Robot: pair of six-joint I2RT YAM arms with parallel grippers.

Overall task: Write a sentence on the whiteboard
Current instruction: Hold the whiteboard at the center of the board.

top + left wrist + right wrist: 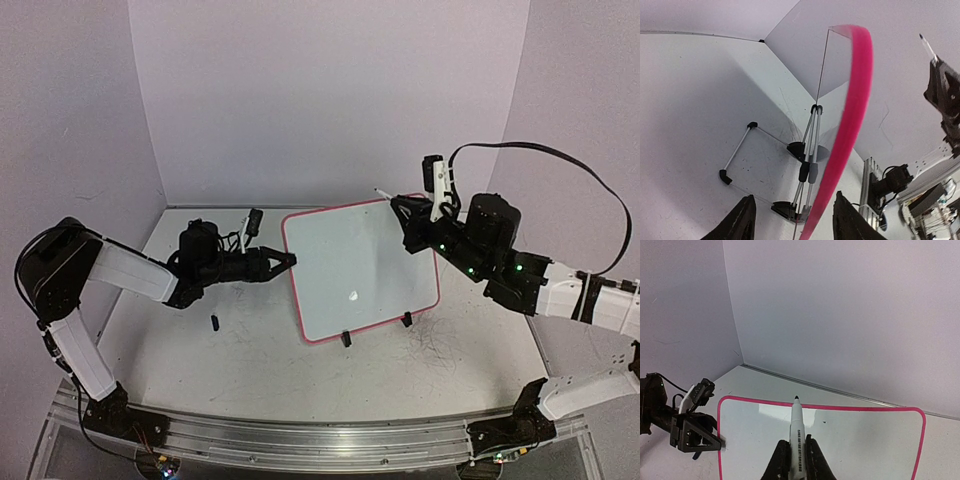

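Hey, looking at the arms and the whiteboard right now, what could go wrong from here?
1. The left gripper straddles the whiteboard at its pink rim, jaws open, so marker pressure might push the board back on its thin wire stand.
2. The marker in the right gripper points near the top rim; it might catch that edge rather than the white face.

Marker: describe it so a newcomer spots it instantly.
Start at the pink-rimmed white whiteboard standing mid-table. At its far right corner, the right arm's tool clamps a slim white marker pen. It's the only white stick with black print and a dark tip.
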